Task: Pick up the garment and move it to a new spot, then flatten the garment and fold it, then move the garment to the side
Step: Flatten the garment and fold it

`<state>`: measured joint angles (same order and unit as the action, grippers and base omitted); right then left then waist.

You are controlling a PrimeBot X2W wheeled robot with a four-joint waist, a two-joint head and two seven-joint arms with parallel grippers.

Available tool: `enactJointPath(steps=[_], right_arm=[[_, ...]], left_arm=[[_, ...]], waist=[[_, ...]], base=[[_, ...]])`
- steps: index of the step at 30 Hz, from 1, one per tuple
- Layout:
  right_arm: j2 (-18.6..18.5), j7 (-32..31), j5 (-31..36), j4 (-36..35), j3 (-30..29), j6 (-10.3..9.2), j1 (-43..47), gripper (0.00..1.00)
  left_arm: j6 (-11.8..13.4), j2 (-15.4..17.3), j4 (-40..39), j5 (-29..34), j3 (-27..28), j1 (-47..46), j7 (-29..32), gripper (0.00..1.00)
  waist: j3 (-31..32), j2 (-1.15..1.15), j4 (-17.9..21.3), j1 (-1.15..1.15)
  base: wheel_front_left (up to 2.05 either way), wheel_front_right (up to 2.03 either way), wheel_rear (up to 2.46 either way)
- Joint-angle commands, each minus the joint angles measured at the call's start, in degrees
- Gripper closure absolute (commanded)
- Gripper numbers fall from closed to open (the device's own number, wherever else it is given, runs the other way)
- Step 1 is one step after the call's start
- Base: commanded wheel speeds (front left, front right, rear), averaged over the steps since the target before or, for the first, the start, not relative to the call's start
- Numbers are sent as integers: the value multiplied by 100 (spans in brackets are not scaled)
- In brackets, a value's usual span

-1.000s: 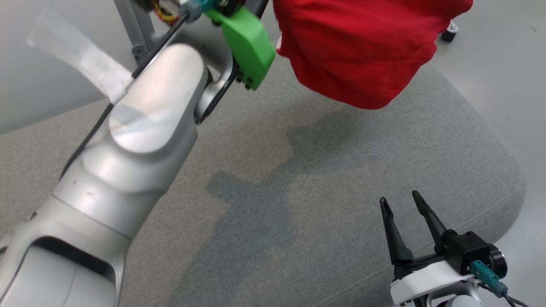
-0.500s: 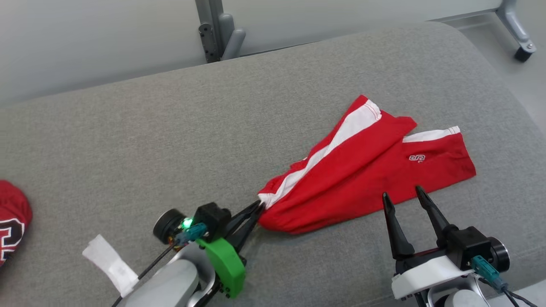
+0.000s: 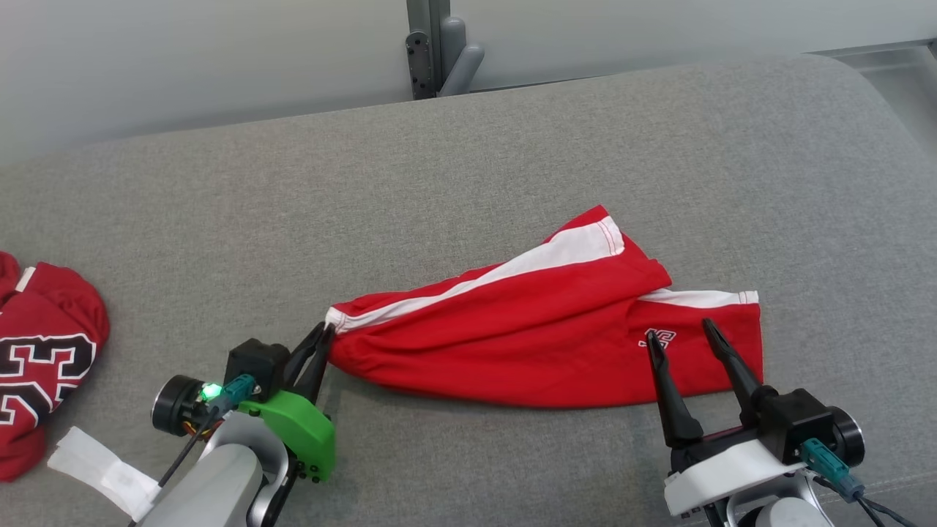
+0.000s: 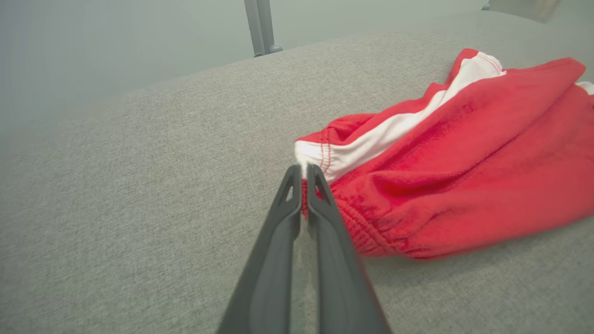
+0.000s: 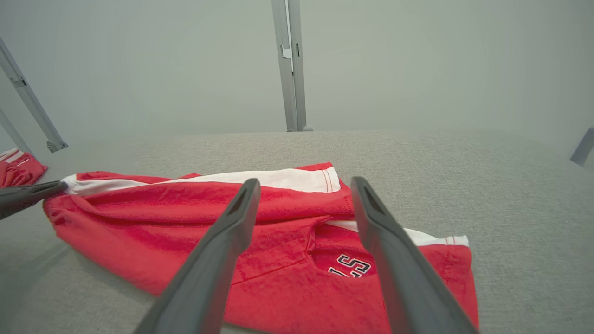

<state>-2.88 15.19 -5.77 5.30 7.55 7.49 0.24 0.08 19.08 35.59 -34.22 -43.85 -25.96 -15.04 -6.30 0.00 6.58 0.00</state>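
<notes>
The garment (image 3: pixel 512 344) is a pair of red shorts with white side stripes, lying stretched out on the grey cushion (image 3: pixel 512 146). My left gripper (image 3: pixel 322 335) sits low at its left end, shut on the waistband corner; the left wrist view shows the left gripper (image 4: pixel 302 170) pinching the white-and-red hem of the garment (image 4: pixel 464 153). My right gripper (image 3: pixel 680 331) hovers open over the right leg, by the small logo. In the right wrist view the right gripper (image 5: pixel 305 182) frames the garment (image 5: pixel 139 232) with nothing between its fingers.
A second red piece of clothing with white-edged black numbers (image 3: pixel 36 351) lies at the cushion's left edge. A grey metal post (image 3: pixel 439 44) stands behind the cushion. The cushion rounds off at the far right. A white tag (image 3: pixel 95 468) hangs from my left arm.
The head camera has shifted. The garment, hanging in the air a second ago, now lies on the cushion; my left gripper has come down and drawn it leftward. The right gripper stays open.
</notes>
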Motion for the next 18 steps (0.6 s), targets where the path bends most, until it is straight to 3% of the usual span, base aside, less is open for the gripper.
enactJointPath(steps=[1,2,3,12,18], right_arm=[[-12,-7,-53,30,24,0,-48,0],[-11,-7,-96,52,49,0,-74,0],[-19,-7,-130,60,78,0,-115,0],[-149,-7,-378,499,185,0,-529,0],[-434,-4,-478,1314,53,0,-1207,0]], left_arm=[[77,19,34,83,110,55,-15,84],[108,-9,63,89,170,76,-16,55],[140,-38,84,80,243,102,-16,0],[574,-323,-549,372,1169,557,-15,0],[852,-707,-1623,972,1905,1229,-16,0]], waist=[[-3,0,-27,0],[-12,0,-46,0],[-23,0,-66,0],[-113,0,-422,0],[-200,0,-899,0]], base=[[0,0,0],[0,0,0],[0,0,0],[0,0,0],[0,0,0]])
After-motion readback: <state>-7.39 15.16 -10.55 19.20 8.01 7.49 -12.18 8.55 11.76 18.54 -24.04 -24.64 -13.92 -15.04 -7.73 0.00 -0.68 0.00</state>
